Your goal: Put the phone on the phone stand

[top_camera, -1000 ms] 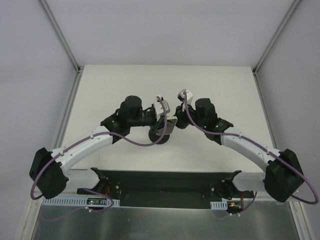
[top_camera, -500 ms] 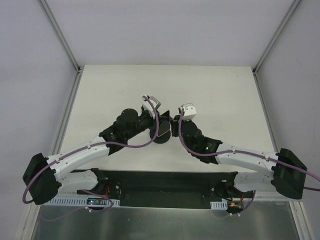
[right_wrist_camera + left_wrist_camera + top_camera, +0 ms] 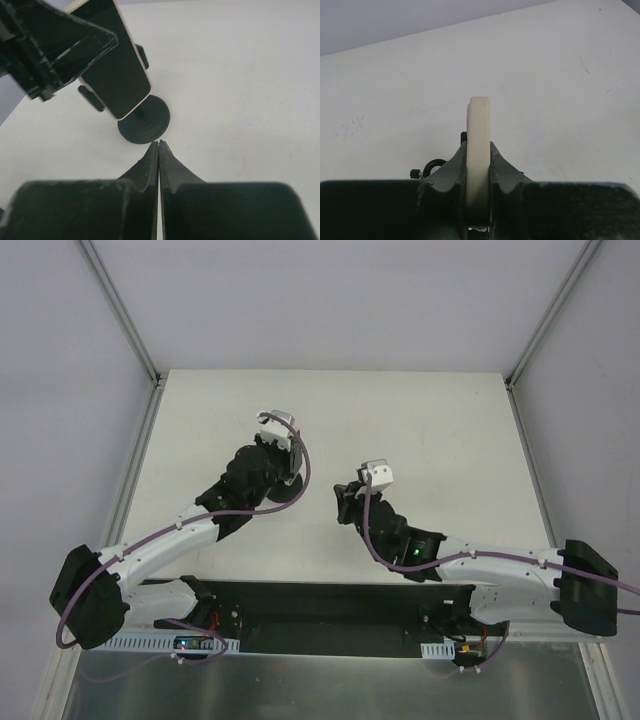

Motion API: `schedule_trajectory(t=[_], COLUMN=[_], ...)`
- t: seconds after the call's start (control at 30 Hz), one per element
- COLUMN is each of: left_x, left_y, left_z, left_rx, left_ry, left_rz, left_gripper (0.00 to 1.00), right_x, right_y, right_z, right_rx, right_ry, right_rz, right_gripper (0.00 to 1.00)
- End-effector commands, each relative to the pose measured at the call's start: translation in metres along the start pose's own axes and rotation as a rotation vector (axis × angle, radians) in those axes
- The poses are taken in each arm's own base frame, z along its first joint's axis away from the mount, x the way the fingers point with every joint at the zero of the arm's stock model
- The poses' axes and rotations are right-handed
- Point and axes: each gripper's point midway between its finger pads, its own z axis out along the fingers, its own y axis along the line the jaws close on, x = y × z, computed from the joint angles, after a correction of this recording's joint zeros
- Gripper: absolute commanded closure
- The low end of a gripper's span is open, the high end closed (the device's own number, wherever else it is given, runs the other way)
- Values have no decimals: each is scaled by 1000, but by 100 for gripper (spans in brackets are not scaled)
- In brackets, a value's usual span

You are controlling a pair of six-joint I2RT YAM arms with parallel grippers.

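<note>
**Desk** (image 3: 450,430): a pale surface beneath everything.

**Left arm** (image 3: 170,535): reaches to the middle-left of the desk. **Right arm** (image 3: 480,560): lies low across the right half, with its tip near the left arm's tip but apart from it.

**Phone** (image 3: 117,75): a flat slab with a glossy black screen, rounded corners and a cream rim. The left wrist view shows it edge-on as a narrow cream strip. It is held tilted above the desk, its lower end directly over the stand.

**Stand** (image 3: 145,124): a round black base hanging above the desk, with a short stem. Small clamp knobs (image 3: 90,97) show on either side of the phone. Whether the phone is fully seated in the clamp cannot be told.

**Left fingers** (image 3: 505,175): clamped on the phone's two faces. This probably leaves its side edges free for the clamp.

**Right fingers** (image 3: 170,170): pressed together and holding nothing. Their tips point at the base from just short of it, probably waiting clear of the placement or ready to steady the base.
</note>
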Motion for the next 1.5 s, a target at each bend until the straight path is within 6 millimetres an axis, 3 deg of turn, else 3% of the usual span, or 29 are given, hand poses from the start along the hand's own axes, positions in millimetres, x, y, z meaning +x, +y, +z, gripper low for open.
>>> schedule_trajectory(t=[0.0,0.03,0.13,0.17,0.27,0.37,0.47,0.63,0.8,0.9,1.0,1.13,1.27,1.47], left_x=[7,8,-5,-18,-40,-52,-52,-34,-32,-28,-24,-19,-14,-10], left_y=[-35,-40,-60,-65,-82,-97,-112,-128,-131,-130,-132,-128,-117,-106], left_z=[-23,-28,-54,-66,-95,-117,-130,-132,-142,-143,-141,-128,-108,-105], left_rx=[223,258,419,466,631,766,886,999,1052,1065,1086,1032,911,836], left_ry=[79,82,53,14,-66,-108,-111,-86,-164,-170,-154,-152,-157,-187], left_rz=[12,11,21,23,97,146,156,159,191,193,198,196,190,161], left_gripper=[100,100,100,100,100,100,100,100,100,100,100,100,100,100], right_x=[-33,-36,-29,-27,-13,-3,13,37,38,39,38,34,21,2], right_y=[0,5,3,2,12,20,35,52,55,56,59,59,59,47], right_z=[4,5,-1,-2,-7,-5,-12,-29,-25,-25,-26,-20,-3,3], right_rx=[-201,-319,-460,-483,-630,-714,-842,-1038,-1046,-1049,-1068,-1038,-921,-824], right_ry=[-91,-76,-58,-51,6,51,91,156,156,155,153,156,181,114], right_rz=[-77,-101,-189,-206,-255,-259,-298,-336,-330,-331,-322,-305,-170,-77], right_gripper=[100,99,86,75,55,47,40,38,38,40,52,100,100,100])
